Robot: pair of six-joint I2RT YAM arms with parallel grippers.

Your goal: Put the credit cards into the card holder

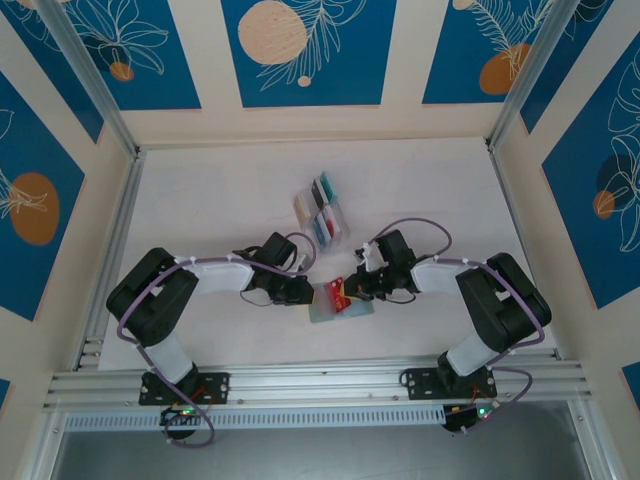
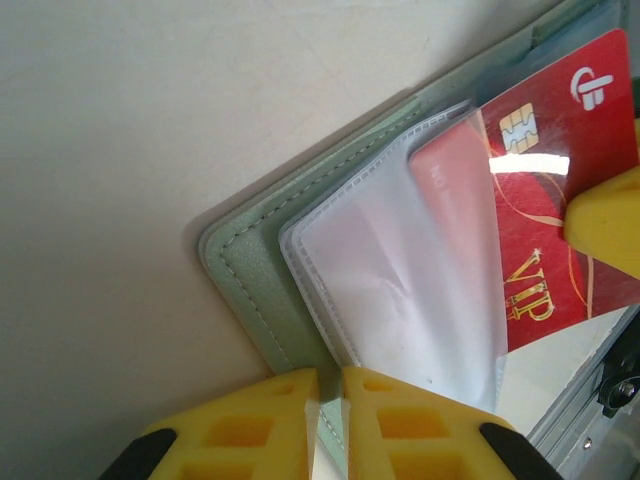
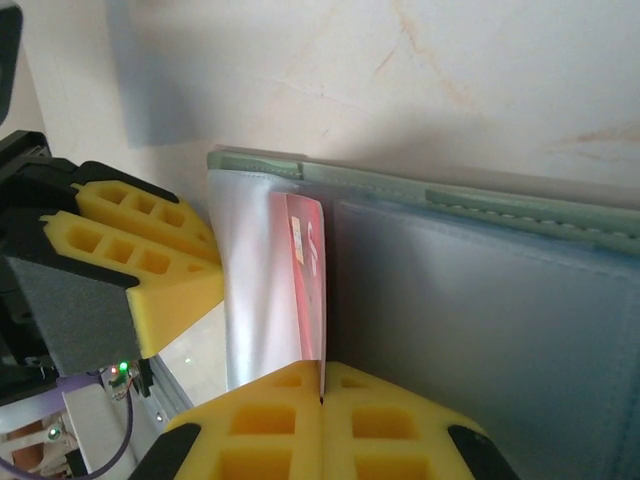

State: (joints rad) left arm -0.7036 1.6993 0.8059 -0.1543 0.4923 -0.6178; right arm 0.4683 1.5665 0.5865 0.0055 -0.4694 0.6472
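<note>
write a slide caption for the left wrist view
Left gripper pinches the card holder at its edge; right gripper holds a red VIP card partway inside a clear sleeve

Far worktop [image 1: 220,190]: bare on both sides of clear rack [image 1: 322,208], free to pass.
Centre front: crowded, with left pincer [image 1: 310,296] and right pincer [image 1: 353,291] set against card holder [image 1: 346,312] from either side, red card [image 1: 338,291] between.
Near edge: barred by aluminium rail [image 1: 320,380].
</note>
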